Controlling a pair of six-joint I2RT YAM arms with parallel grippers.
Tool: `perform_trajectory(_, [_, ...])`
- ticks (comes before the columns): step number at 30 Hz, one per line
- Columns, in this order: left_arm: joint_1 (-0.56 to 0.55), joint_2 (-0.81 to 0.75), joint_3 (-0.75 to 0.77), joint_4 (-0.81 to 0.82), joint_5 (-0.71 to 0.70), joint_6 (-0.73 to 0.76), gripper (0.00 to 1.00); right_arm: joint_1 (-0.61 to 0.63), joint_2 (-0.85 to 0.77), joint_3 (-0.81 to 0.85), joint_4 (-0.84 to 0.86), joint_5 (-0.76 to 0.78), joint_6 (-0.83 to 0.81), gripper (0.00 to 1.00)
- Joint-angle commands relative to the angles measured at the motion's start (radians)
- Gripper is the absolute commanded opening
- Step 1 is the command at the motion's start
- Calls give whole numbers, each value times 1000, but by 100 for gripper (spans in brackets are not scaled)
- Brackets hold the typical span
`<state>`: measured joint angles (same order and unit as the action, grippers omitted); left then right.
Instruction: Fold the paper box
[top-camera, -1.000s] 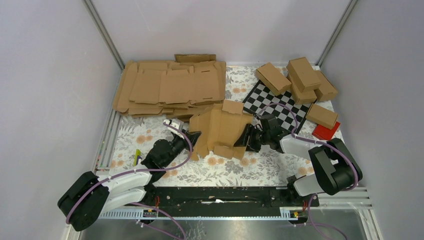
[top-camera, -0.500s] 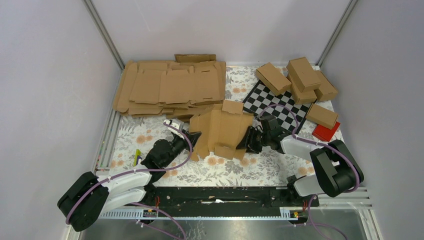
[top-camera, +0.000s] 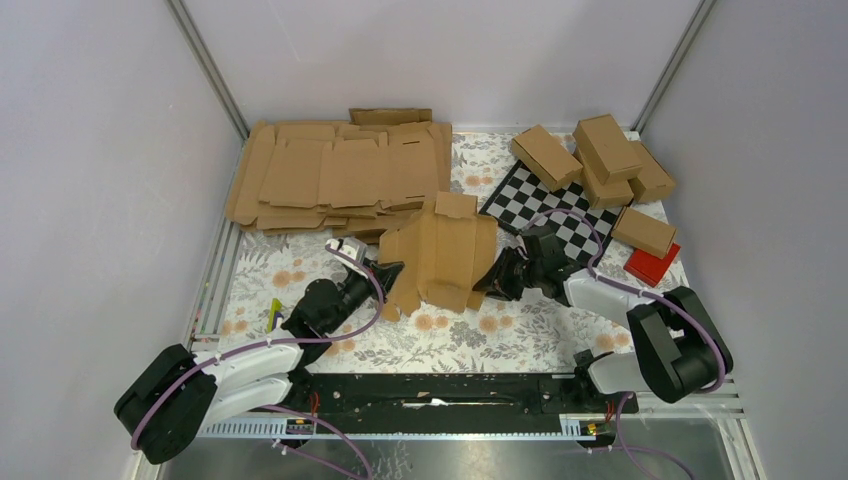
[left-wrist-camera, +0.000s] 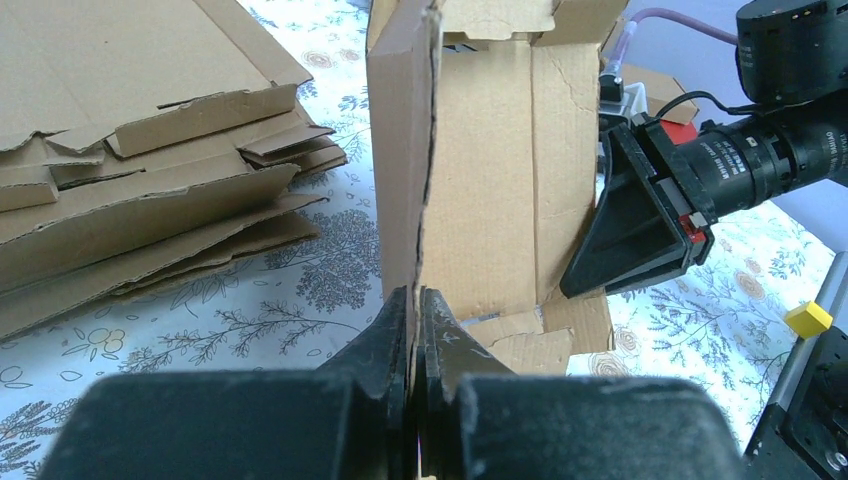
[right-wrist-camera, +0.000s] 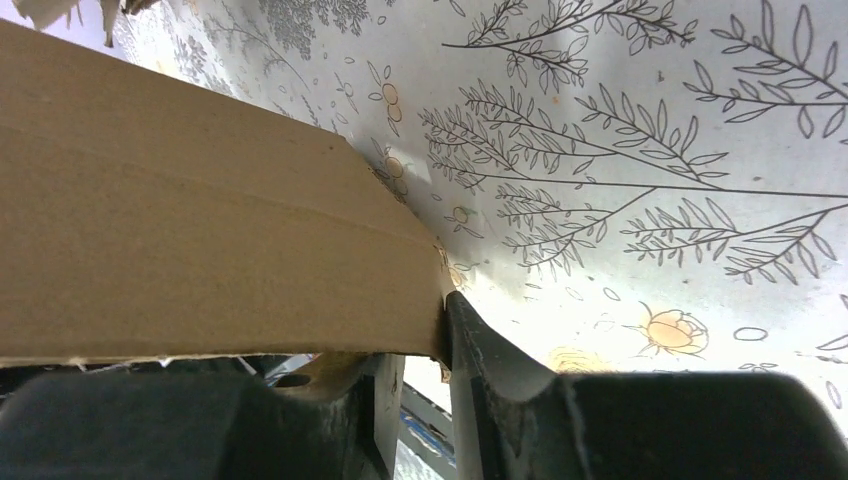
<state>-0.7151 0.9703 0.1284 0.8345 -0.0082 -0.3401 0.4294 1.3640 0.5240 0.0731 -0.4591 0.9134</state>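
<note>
Now | left hand (left-wrist-camera: 415, 300) clamps paper box (left-wrist-camera: 500, 180) edge | right hand (right-wrist-camera: 425, 345) narrow gap, one finger touching it

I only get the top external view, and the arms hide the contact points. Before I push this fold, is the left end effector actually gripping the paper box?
Observer: Yes. The left wrist view shows the left end effector pinched shut on the thin edge of a panel of the paper box, and that panel stands upright.
Operator: And the right one, is it on the cardboard?
Observer: The right wrist view shows a panel lying between the fingers of the right end effector, with one finger touching the panel's corner. I cannot tell whether it is clamped.
</note>
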Motion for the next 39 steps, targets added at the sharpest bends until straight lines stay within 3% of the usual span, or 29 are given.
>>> perform_trajectory(1, [-5,-11,-11,76,53,-10,0,2,27,53,32,-36,102,28])
perform_trajectory(5, [-5,-2,-9,80,60,-8,0,1,32,67,48,-50,110,43])
perform_trajectory(8, [-5,-6,-10,78,53,-7,0,2,28,79,23,-27,38,48])
perform_trajectory(14, [-6,-10,-12,75,48,-7,0,2,72,75,-9,-33,-27,35])
perform_trajectory(19, [-5,-10,-13,81,52,-8,0,2,92,69,9,-40,-28,35])
perform_trajectory(22, [-6,-3,-10,83,57,-10,0,2,102,60,13,-14,-61,44])
perform_trajectory(26, [-7,2,-8,87,59,-10,0,6,130,48,14,0,-104,45])
perform_trajectory(37, [-6,-7,-10,83,59,-10,0,23,148,34,55,8,-112,36])
perform_trajectory(39, [-7,-5,-9,84,61,-10,0,22,138,32,61,7,-105,31])
